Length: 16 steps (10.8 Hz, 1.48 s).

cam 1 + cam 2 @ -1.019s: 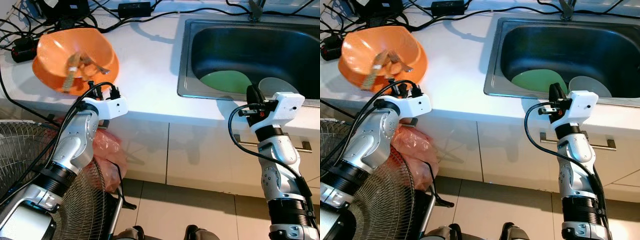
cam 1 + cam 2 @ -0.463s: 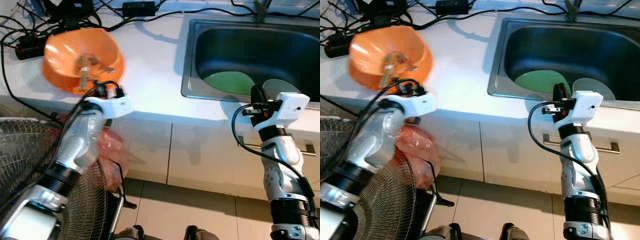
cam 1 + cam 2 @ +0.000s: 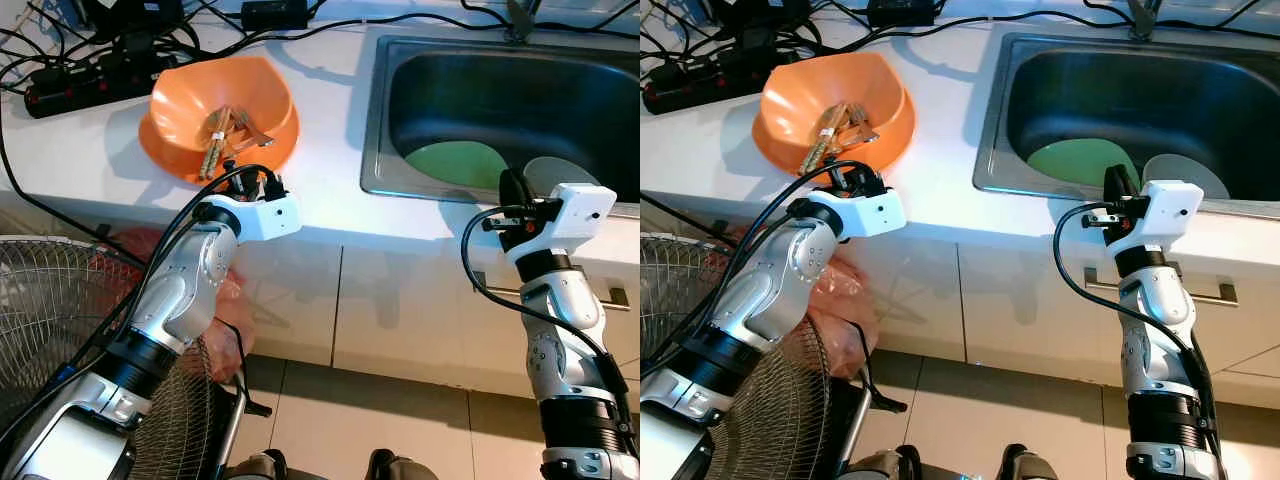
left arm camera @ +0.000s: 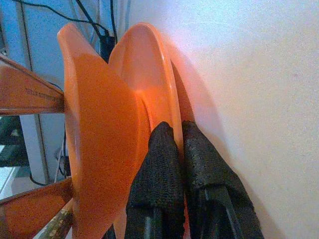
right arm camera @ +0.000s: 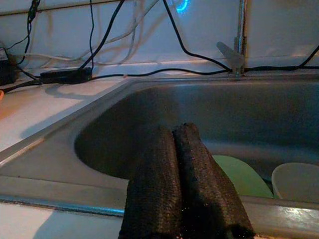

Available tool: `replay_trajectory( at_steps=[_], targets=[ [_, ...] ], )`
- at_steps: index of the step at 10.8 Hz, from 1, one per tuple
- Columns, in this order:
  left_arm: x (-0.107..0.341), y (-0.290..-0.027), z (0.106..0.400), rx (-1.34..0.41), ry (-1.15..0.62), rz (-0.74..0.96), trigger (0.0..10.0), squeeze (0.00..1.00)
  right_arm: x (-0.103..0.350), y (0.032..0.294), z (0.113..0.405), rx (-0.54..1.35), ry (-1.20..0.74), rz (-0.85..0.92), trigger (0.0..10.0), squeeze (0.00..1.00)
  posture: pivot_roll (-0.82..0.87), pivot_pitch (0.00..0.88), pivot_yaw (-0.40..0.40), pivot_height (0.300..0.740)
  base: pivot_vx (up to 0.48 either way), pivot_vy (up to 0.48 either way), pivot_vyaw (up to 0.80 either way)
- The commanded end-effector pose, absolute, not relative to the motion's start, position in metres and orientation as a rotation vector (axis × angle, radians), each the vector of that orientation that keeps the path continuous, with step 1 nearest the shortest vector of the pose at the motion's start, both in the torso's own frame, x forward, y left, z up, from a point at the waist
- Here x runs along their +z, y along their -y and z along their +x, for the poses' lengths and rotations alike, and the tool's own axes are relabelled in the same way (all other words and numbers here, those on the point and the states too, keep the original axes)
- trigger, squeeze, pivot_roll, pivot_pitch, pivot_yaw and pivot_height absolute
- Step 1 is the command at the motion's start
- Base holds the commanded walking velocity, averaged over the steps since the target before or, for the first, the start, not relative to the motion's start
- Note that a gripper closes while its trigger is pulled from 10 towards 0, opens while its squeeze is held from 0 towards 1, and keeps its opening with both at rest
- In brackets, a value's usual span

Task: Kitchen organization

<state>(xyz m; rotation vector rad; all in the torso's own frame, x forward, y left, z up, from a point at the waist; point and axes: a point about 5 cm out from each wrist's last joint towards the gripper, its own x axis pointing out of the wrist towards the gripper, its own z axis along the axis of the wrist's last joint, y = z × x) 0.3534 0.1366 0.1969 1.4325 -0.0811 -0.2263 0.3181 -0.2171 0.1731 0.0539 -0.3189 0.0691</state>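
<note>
An orange bowl nested on an orange plate sits on the white counter, left of the sink. Wooden utensils lie in the bowl. My left gripper is at the near rim of the dishes, its fingers shut on the plate's edge. My right gripper hovers at the front edge of the steel sink, shut and holding nothing. In the sink lie a green plate and a white dish.
A black power strip and tangled cables lie along the back of the counter. A wire fan and a red plastic bag stand below the counter on the left. Cabinet fronts with a metal handle face me.
The orange bowl and plate have moved right along the counter toward the sink, carried by my left gripper, and still sit level. The right arm has stayed put.
</note>
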Motion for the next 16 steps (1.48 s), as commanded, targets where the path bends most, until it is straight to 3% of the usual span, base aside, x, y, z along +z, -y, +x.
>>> replay_trajectory(
  at_steps=[1, 8, 16],
  targets=[
    [0.202, -0.126, 0.351, -0.267, 0.133, 1.435, 10.0, 0.00, 0.149, 0.216, 0.318, 0.064, 0.204, 0.088, 10.0, 0.00, 0.03, 0.176, 0.050, 0.740, 0.000, 0.000, 0.00],
    [0.223, -0.093, 0.338, -0.380, 0.300, 1.394, 10.0, 0.00, 0.147, 0.215, 0.317, 0.064, 0.203, 0.092, 10.0, 0.00, 0.04, 0.164, 0.058, 0.740, 0.000, 0.000, 0.00],
    [0.215, -0.078, 0.332, -0.484, 0.333, 1.404, 10.0, 0.00, 0.147, 0.214, 0.317, 0.062, 0.204, 0.096, 10.0, 0.00, 0.03, 0.169, 0.065, 0.740, 0.000, 0.000, 0.00]
  ],
)
